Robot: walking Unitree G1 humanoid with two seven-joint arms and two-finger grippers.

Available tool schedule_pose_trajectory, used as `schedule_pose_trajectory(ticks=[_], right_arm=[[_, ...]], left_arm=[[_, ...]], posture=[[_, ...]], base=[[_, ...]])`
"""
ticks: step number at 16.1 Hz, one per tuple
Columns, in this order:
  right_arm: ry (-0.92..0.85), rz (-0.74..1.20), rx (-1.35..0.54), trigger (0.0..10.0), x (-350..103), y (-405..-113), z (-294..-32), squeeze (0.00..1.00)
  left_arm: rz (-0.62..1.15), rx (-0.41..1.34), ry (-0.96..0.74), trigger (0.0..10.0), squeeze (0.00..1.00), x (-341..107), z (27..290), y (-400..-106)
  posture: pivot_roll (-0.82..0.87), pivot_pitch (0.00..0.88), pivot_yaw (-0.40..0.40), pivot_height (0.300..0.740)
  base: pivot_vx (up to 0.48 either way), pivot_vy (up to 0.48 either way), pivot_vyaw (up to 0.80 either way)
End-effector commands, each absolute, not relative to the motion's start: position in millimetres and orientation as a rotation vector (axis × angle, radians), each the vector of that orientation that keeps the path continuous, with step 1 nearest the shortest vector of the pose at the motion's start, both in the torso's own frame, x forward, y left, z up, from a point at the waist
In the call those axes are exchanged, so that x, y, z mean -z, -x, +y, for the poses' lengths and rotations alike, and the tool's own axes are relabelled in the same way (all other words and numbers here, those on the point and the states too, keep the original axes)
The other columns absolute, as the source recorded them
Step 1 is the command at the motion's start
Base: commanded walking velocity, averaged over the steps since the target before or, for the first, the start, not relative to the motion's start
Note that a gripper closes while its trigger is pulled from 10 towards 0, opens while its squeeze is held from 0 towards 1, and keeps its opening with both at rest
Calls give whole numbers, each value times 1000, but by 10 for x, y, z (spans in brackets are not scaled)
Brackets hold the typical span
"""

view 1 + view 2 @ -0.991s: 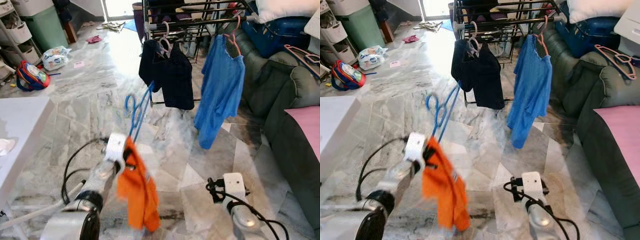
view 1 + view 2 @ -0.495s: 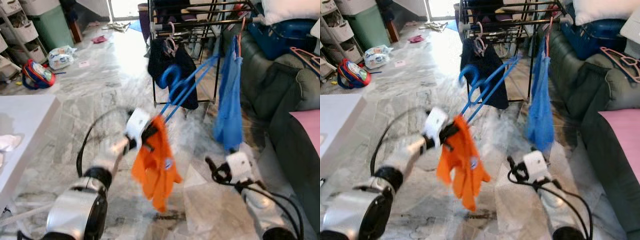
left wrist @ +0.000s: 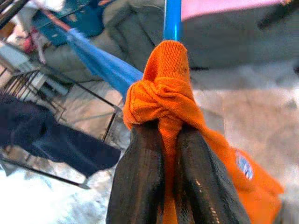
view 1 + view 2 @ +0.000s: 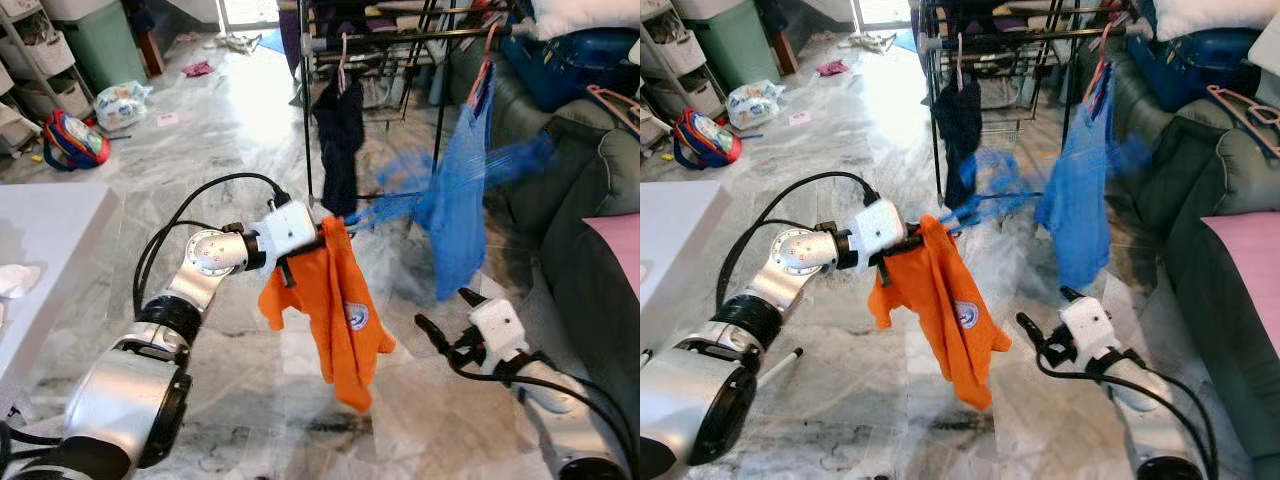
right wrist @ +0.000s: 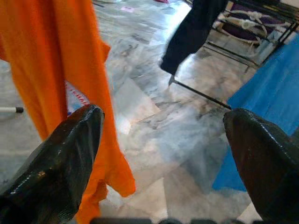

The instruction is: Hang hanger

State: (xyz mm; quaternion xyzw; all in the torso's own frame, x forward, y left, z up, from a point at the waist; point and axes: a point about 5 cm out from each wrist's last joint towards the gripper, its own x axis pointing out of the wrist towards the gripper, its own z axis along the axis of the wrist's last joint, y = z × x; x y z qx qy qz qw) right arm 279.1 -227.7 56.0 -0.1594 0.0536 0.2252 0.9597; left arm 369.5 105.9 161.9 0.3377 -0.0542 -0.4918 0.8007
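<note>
Item: blue hanger and orange shirt, clenched in my left tool for hanging on rack; right tool released, idle.

A dark garment and a blue shirt are hung on a drying rack beside a grey sofa; a green bin is seen behind.

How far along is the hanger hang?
Done: the orange shirt is gripped together with the blue plastic hanger. In hand: left gripper clamps both, aimed at the black drying rack. Left: hook the hanger on the rail. Right gripper is open, idle.
</note>
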Motion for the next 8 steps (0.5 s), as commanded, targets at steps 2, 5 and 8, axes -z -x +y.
schedule_pose_trajectory(ticks=[2, 5, 8], right_arm=[[314, 111, -446, 10000, -604, -2788, -2356, 0], [328, 145, -412, 10000, -602, -2783, -2476, 0], [382, 201, -394, 10000, -550, -2771, -2575, 0]], left_arm=[[-251, 1058, -841, 10000, 0, -1851, 1016, -3718], [-350, 1121, -771, 10000, 0, -2037, 863, -3702], [-313, 1307, -596, 10000, 0, -2123, 738, -3657]], posture=[[-80, 153, 68, 740], [-70, 163, 71, 740], [-63, 171, 72, 740]], base=[[0, 0, 0], [0, 0, 0], [0, 0, 0]])
